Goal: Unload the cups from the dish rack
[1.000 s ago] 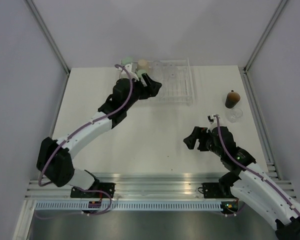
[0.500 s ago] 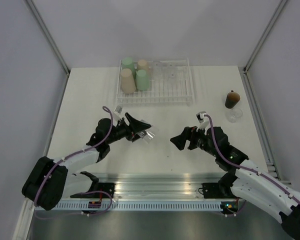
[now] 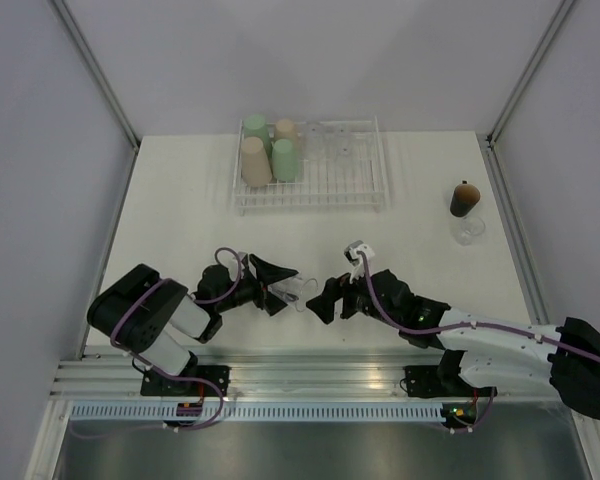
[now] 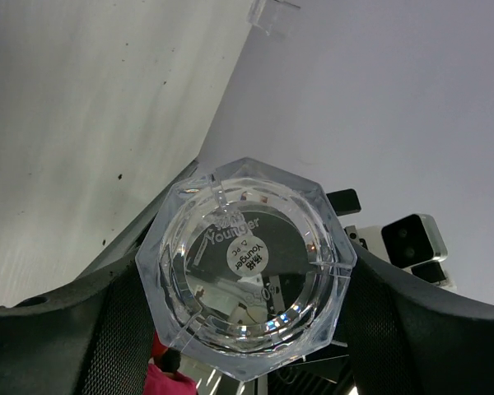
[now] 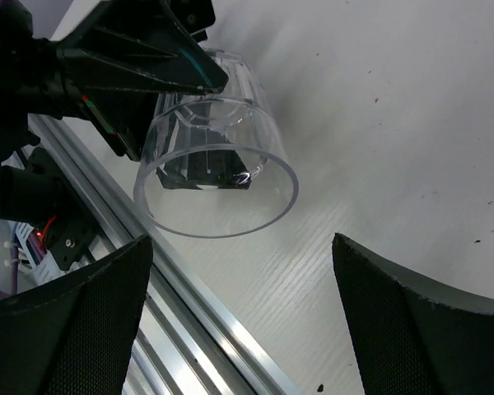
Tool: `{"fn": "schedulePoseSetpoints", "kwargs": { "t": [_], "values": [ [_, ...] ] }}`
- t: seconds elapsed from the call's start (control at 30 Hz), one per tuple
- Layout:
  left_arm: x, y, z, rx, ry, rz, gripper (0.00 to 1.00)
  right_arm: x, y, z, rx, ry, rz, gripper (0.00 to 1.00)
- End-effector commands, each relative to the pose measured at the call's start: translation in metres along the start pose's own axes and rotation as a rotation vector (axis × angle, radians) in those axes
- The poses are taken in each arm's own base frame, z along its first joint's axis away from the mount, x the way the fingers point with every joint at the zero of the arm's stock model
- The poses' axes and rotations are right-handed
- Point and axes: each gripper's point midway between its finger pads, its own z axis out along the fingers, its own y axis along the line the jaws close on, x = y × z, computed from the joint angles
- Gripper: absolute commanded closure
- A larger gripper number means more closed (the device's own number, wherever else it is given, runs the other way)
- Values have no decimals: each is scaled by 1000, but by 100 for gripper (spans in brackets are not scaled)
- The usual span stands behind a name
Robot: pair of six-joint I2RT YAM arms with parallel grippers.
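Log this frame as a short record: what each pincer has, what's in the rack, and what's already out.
Left pincer: shut on a clear cup, held sideways, mouth toward the right arm
Right pincer: open, empty, facing the cup's mouth
Dish rack: two green and two beige tumblers at its left end
Unloaded: brown cup and another clear cup on the table, far right

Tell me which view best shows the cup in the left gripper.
Right wrist: the cup shows whole, side and open rim, held by the left gripper. Left wrist shows only its base; top shows a faint glint.
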Motion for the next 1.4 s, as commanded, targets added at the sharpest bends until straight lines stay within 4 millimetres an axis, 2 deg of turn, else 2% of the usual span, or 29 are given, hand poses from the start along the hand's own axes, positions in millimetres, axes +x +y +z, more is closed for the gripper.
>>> {"fn": "schedulePoseSetpoints", "kwargs": {
  "t": [0.0, 0.2, 0.4, 0.5, 0.6, 0.63, 0.7, 0.73, 0.83, 0.9, 1.03, 1.07, 1.1, 1.13, 1.17, 1.2, 1.27, 1.37],
  "values": [
    [36, -97, -27, 411, 100, 180, 98, -27, 17, 18, -1, -99, -33, 7],
    [46, -96, -31, 412, 130, 169, 98, -25, 7, 23, 65, -128, -53, 7],
    [67, -76, -29, 363, 178, 144, 98, -33, 10, 32, 68, -155, -71, 9],
    [74, -76, -32, 373, 185, 147, 98, -36, 17, 37, 46, -167, -64, 14],
    [77, -80, -32, 388, 188, 146, 98, -34, 22, 42, 16, -168, -60, 32],
    [77, -82, -32, 392, 189, 146, 98, -32, 23, 44, 12, -163, -58, 44],
    [80, -84, -30, 396, 199, 146, 98, -30, 26, 46, 2, -161, -57, 60],
    [81, -85, -29, 398, 204, 147, 98, -29, 27, 46, 1, -160, -56, 74],
    [87, -86, -23, 394, 223, 145, 98, -28, 26, 44, 14, -169, -58, 96],
    [88, -83, -19, 384, 228, 143, 98, -30, 25, 41, 24, -179, -56, 99],
    [87, -82, -15, 384, 224, 180, 98, -34, 26, 34, 33, -181, -63, 99],
    [87, -81, -14, 383, 225, 189, 94, -35, 26, 29, 39, -177, -64, 99],
    [87, -81, -12, 385, 224, 210, 84, -36, 25, 27, 48, -174, -66, 99],
    [86, -81, -10, 384, 221, 216, 69, -37, 25, 25, 50, -169, -69, 99],
    [85, -80, -8, 382, 219, 223, 35, -35, 22, 20, 65, -156, -74, 99],
    [83, -83, -5, 391, 214, 241, 22, -35, 20, 17, 75, -151, -75, 99],
    [82, -80, 2, 376, 227, 252, 5, -34, 17, 7, 89, -139, -78, 99],
    [82, -89, 17, 388, 263, 271, 0, -38, 10, -11, 113, -158, -68, 99]
  ]
}}
